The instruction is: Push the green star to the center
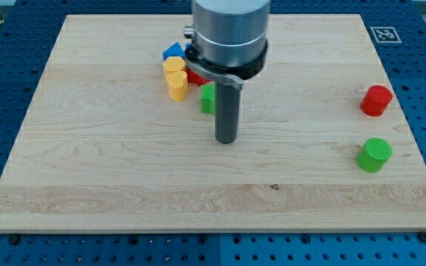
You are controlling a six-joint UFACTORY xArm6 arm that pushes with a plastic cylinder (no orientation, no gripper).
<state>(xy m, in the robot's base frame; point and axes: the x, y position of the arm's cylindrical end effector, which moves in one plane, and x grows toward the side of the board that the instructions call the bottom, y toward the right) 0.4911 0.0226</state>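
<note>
The green star (208,99) lies on the wooden board (109,170) just above the board's middle, mostly hidden behind my rod. My tip (226,140) rests on the board right below and slightly right of the green star, close to it; contact cannot be told. To the star's upper left sits a cluster: a blue block (172,52), two yellow blocks (174,66) (177,85) and a red block (195,76) partly hidden by the arm.
A red cylinder (376,100) and a green cylinder (374,155) stand near the board's right edge. The arm's grey body (229,33) covers the top middle of the board. A marker tag (384,34) is at the top right corner.
</note>
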